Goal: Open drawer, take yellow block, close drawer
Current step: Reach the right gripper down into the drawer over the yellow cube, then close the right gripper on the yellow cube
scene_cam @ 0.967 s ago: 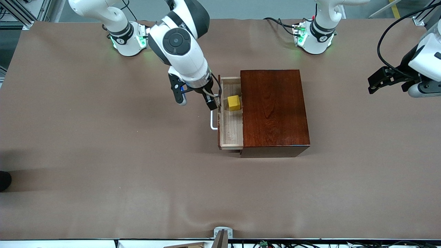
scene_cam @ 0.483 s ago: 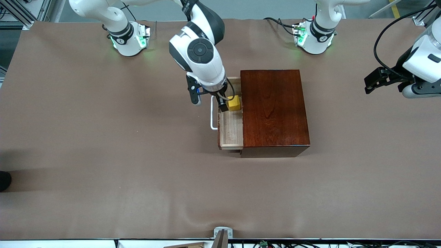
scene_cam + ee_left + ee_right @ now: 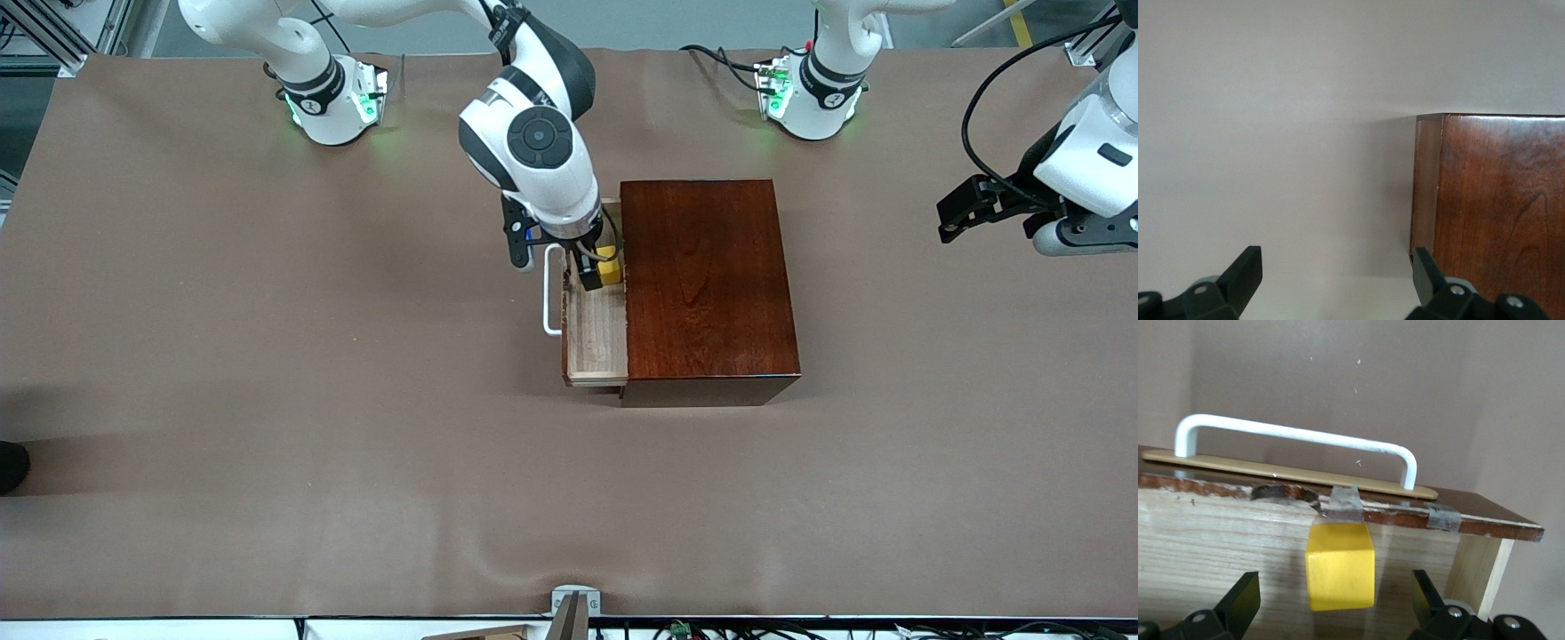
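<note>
Right arm reaches from its base w/ wrist bent down; right gripper (image 3: 594, 271) is coming down above the pulled-out pale-wood drawer tray (image 3: 597, 333), fingers (image 3: 1238, 600) spread wide either side of the small bright yellow cube (image 3: 1339, 565), not clamping it. Cube rests on tray floor, plain, unmarked, at the tray end farther from front camera, near the dark front w/ white loop handle (image 3: 551, 298). Glossy mahogany box (image 3: 707, 284) on brown table (image 3: 267, 400). Left arm waits; left gripper (image 3: 1338, 283) over table at left arm's end, fingers apart, holding 0 items.

Yellow block (image 3: 1339, 565), mahogany box (image 3: 707, 276)
</note>
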Robot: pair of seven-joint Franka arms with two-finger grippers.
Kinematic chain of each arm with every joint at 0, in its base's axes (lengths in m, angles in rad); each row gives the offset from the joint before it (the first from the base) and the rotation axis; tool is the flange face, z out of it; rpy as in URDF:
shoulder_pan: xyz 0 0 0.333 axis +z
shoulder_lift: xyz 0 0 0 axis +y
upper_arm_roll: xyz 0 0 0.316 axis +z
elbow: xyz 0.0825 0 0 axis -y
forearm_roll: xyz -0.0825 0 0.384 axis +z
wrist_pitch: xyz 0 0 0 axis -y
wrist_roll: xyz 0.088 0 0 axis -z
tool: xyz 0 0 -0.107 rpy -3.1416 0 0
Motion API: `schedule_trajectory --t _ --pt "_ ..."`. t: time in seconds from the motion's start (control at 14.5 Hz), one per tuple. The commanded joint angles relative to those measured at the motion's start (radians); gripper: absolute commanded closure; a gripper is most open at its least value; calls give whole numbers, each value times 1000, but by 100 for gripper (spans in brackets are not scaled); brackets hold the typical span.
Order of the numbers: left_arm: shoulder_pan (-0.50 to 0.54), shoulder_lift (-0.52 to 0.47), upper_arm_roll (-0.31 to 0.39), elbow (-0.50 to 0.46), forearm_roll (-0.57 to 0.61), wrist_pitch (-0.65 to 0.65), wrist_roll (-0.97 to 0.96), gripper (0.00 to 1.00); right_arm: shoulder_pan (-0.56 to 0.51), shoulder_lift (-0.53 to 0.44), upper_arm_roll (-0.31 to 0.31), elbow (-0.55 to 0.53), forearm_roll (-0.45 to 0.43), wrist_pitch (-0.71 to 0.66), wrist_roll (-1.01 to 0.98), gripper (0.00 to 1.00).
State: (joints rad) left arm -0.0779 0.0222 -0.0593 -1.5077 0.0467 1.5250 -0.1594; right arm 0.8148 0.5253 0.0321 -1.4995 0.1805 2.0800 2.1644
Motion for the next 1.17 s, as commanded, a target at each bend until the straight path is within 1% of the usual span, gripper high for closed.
schedule_trajectory --t 0.0,0.14,0.48,0.62,0.76,0.83,0.9,0.97,1.1 --pt "3 -5 -2 -6 -14 -6 24 0 23 34 -11 28 -6 21 48 0" --pt "3 -4 -2 -6 -14 -6 24 0 35 44 -12 28 -10 29 64 0" --pt "1 -1 -5 -12 -14 -6 24 0 59 76 -14 25 -69 32 109 0" --pt "4 -1 -23 -12 -13 -6 24 0 60 81 -14 25 -87 34 149 0" --pt "4 -1 -25 -14 -10 -6 24 0 72 99 -14 28 -98 35 155 0" --pt "3 -1 -25 -14 -10 -8 24 0 73 99 -14 28 -98 35 158 8" --pt "3 -1 -25 -14 -10 -8 23 0 72 99 -15 28 -99 35 157 42" --pt "3 -1 -25 -14 -10 -9 23 0 70 99 -15 30 -102 34 155 57" --pt "3 -1 -25 -12 -11 -15 17 0 64 96 -14 42 -112 31 155 73"
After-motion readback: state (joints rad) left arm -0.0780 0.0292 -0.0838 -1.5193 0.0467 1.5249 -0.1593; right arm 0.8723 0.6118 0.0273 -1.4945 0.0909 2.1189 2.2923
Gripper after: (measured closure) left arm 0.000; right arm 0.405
